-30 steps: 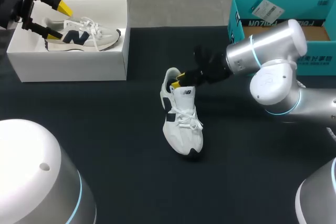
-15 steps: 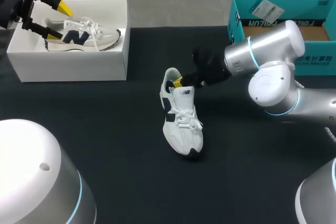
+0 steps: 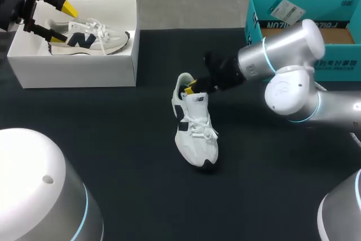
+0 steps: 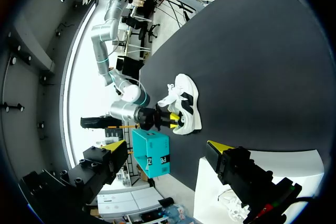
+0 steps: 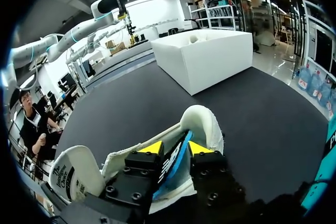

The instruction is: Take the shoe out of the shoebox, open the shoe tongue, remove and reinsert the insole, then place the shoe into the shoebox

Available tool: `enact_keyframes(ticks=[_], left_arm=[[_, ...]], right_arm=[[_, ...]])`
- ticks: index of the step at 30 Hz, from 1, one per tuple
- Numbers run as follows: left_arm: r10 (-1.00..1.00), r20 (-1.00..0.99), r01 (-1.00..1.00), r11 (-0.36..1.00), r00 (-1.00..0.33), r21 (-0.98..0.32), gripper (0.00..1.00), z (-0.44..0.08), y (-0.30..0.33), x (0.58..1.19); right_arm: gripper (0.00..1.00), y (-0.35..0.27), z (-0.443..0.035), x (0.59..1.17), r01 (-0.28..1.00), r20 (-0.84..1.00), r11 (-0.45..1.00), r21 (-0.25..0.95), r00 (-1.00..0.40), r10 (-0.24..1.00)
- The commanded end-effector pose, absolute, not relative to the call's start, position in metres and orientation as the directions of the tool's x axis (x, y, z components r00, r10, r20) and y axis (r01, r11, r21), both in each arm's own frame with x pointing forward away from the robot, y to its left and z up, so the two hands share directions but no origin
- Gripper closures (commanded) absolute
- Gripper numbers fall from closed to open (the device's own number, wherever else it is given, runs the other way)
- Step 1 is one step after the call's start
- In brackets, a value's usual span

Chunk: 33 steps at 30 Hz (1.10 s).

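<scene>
Right arm (image 3: 282, 55) edged left, right gripper (image 3: 192, 87) pinching insole (image 5: 170, 169); teal box (image 3: 255, 23) behind

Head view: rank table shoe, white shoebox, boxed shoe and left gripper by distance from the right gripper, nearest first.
1. Table shoe, mid-table; the right gripper is in its heel opening.
2. White shoebox, back left; its near wall comes first.
3. Boxed shoe, inside the shoebox.
4. Left gripper, over the shoebox's far-left end.
</scene>
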<state>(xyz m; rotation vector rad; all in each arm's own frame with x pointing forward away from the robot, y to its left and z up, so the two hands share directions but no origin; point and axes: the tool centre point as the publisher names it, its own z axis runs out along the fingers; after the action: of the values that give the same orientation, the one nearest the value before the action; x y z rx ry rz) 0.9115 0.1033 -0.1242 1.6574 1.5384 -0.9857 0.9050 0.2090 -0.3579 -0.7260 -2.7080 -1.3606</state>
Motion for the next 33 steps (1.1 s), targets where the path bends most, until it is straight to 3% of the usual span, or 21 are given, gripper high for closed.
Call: enact_keyframes(ticks=[1,12,13,14,16,23,33], left_arm=[[0.499,-0.866,0.996,-0.088,0.024,-0.024,0.00,-0.124,0.104,0.911],[0.499,-0.866,0.996,-0.088,0.024,-0.024,0.00,-0.124,0.104,0.911],[0.499,-0.866,0.996,-0.088,0.024,-0.024,0.00,-0.124,0.104,0.911],[0.499,-0.866,0.996,-0.088,0.024,-0.024,0.00,-0.124,0.104,0.911],[0.499,-0.866,0.996,-0.088,0.024,-0.024,0.00,-0.124,0.104,0.911],[0.499,-0.866,0.996,-0.088,0.024,-0.024,0.00,-0.124,0.104,0.911],[0.499,-0.866,0.996,-0.088,0.024,-0.024,0.00,-0.124,0.104,0.911]], right_arm=[[0.00,0.204,-0.350,0.896,0.410,0.204,0.514,0.754,-0.889,0.410],[0.00,0.199,-0.330,0.894,0.391,0.144,0.529,0.753,-0.883,0.448],[0.17,0.199,-0.327,0.895,0.393,0.136,0.526,0.754,-0.877,0.460],[0.54,0.198,-0.326,0.896,0.398,0.131,0.522,0.754,-0.871,0.474],[1.00,0.197,-0.324,0.899,0.413,0.109,0.525,0.744,-0.851,0.514],[1.00,0.189,-0.317,0.901,0.495,0.001,0.550,0.672,-0.744,0.668],[1.00,0.189,-0.314,0.898,0.499,-0.024,0.559,0.663,-0.732,0.681]])
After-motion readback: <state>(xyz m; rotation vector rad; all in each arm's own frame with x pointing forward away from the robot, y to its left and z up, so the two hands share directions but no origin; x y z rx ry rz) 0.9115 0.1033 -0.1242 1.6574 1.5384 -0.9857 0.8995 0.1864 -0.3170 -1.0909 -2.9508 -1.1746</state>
